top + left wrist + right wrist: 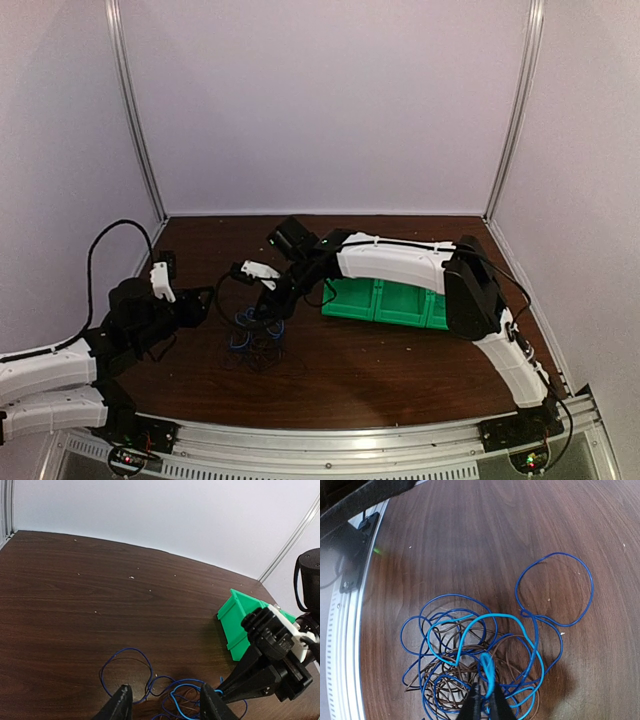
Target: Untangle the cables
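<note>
Dark wood-grain table (75, 580), smooth and matte, flecked with a few pale specks. On it, left of centre and toward the near edge: cables (487, 667), hair-thin and limp, dark blue, one lighter sky blue and several brown, heaped into a loose nest of overlapping loops. One dark-blue loop lying flat and roughly round, clear of the heap to one side.

Pinched on a raised sky-blue loop at the nest's edge: right gripper (485, 707), black tapered fingers almost together with only the wire between them. Poised at the nest's other side: left gripper (167, 705), jaws standing apart, blue strands on the wood in the gap below, nothing gripped. Fingers there black, wedge-shaped, hard plastic.

Behind the right arm's wrist: green bin (385, 300), moulded plastic with ribbed, flared walls, sitting on the table apart from the wires, partly hidden by the arm. Both arms in white shells with black joints.

Around all this: plain pale walls (320, 100), silver metal posts (135, 110) in the back corners, a ribbed aluminium rail (350, 440) along the near edge.
</note>
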Robot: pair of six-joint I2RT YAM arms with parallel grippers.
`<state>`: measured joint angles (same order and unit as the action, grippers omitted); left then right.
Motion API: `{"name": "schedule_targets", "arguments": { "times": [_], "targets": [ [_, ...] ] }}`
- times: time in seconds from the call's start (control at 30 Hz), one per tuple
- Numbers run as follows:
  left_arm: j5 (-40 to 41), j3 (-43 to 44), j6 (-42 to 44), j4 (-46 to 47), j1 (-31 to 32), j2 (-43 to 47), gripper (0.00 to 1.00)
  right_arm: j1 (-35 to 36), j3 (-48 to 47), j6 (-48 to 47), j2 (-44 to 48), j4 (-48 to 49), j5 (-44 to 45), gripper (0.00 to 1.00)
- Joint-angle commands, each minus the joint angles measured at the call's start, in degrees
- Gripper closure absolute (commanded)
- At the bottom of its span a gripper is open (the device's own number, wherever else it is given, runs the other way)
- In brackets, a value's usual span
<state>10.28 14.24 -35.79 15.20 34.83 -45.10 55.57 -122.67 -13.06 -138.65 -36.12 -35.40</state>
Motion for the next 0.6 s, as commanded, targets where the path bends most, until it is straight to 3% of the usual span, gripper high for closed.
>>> {"name": "schedule_targets", "arguments": {
  "times": [0.0,0.13,0.23,0.43,0.57],
  "targets": [
    [-1.68,-0.77,0.09,4.80,-0.11,-1.93,0.53,0.13,-0.89,0.57,3.45,0.90,2.42,1.00],
    [-6.54,-1.45,1.93,9.98,-0.11,-4.23,0.51,0.15,-1.01,0.47,6.21,0.44,2.52,1.00],
    [-15.91,-3.03,4.04,19.66,0.01,-6.29,0.46,0.15,-1.09,-1.01,10.08,-0.56,1.89,1.00],
    [-26.49,-2.48,6.68,33.38,1.74,-12.44,0.38,-0.74,-0.02,-2.71,18.48,-0.01,1.22,1.00],
    [-23.76,-0.84,9.28,40.05,5.02,-17.58,0.35,-1.17,-0.03,-2.82,21.62,0.61,0.01,1.00]
  ]
}}
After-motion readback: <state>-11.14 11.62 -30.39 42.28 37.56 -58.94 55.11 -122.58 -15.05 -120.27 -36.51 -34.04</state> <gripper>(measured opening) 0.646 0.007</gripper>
